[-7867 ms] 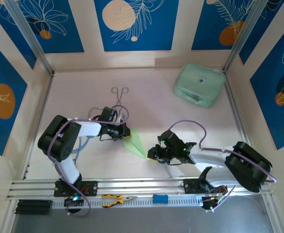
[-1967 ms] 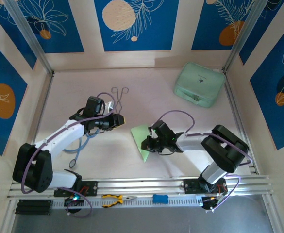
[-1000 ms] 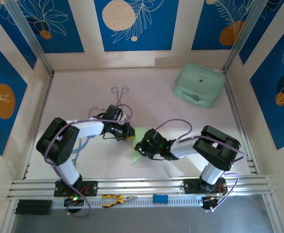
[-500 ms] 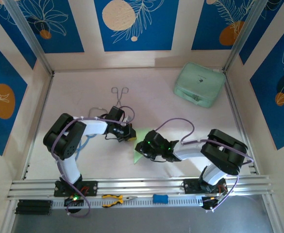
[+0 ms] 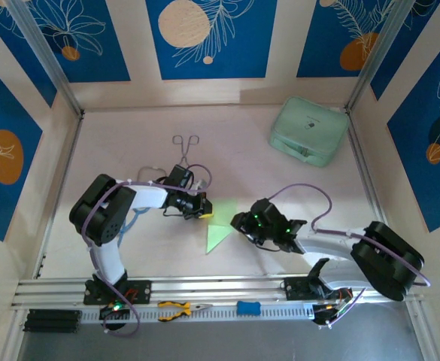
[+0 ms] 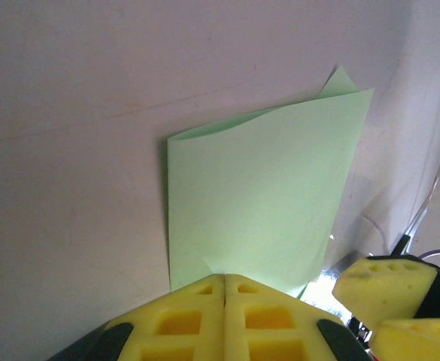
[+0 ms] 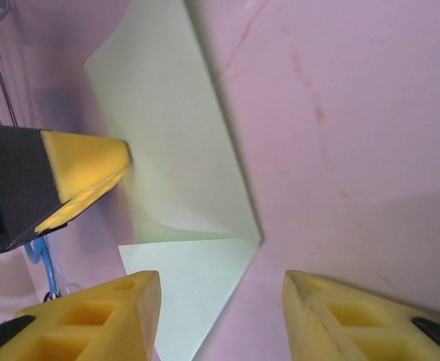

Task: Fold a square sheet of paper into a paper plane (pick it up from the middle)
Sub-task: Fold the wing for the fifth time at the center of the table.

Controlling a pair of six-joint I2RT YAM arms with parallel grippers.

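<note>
The folded sheet of paper [image 5: 218, 233] lies mid-desk, nearer the near edge, its long point aimed at that edge. The left gripper [image 5: 201, 210] is pinched shut on its far left corner. The right gripper [image 5: 240, 223], spread wide, sits just beside its right edge, best placed to press the crease

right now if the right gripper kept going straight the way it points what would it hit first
Most likely the green paper: its folded corner lies just ahead of the open right gripper. The left gripper, shut on the paper, sits off to one side. Height above it is unclear.
</note>
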